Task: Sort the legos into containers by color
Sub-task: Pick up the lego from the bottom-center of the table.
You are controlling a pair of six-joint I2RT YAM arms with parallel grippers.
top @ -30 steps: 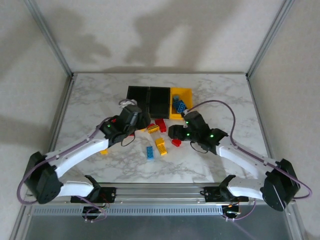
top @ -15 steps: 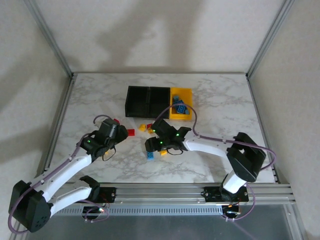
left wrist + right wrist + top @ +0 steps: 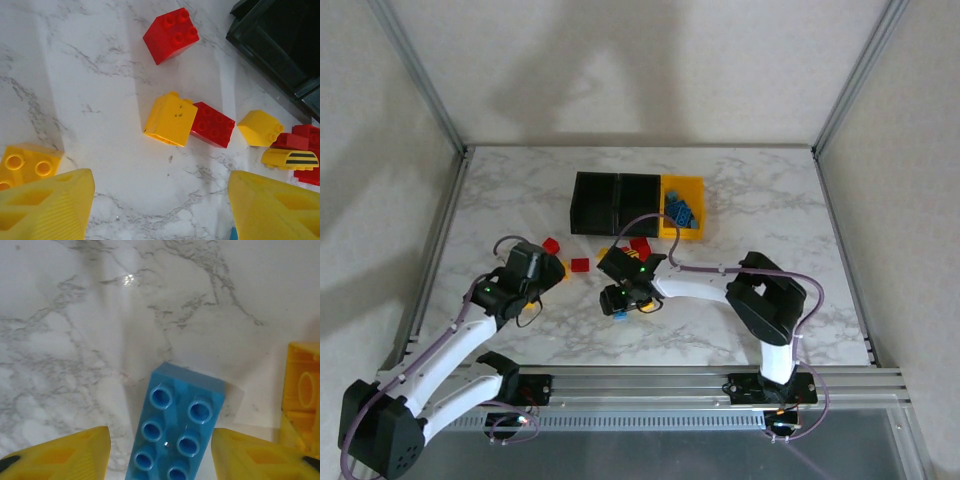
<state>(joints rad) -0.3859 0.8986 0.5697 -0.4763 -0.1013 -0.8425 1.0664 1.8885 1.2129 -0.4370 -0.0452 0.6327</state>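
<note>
The containers stand in a row at the back: two black bins (image 3: 617,203) and a yellow bin (image 3: 686,190) holding blue legos (image 3: 679,212). Loose red, yellow and blue legos lie in front of them. My right gripper (image 3: 160,457) is low over a blue brick (image 3: 177,427), one yellow finger on each side with a gap on both, so it is open around it. From above, that gripper (image 3: 620,297) covers most of the blue brick (image 3: 619,314). My left gripper (image 3: 160,210) stands open over bare marble, short of a yellow brick (image 3: 170,119) and a red brick (image 3: 212,124).
A red brick (image 3: 171,36) lies farther ahead of the left gripper and a yellow brick (image 3: 27,162) lies on the table beyond its left finger. Yellow (image 3: 260,128) and red (image 3: 300,142) pieces crowd near the black bin's corner (image 3: 280,45). A yellow brick (image 3: 302,390) lies just right of the blue one.
The left arm has drawn back from the bins toward the near left. The right arm has swung left and come down over the blue brick, its fingers narrowing slightly.
</note>
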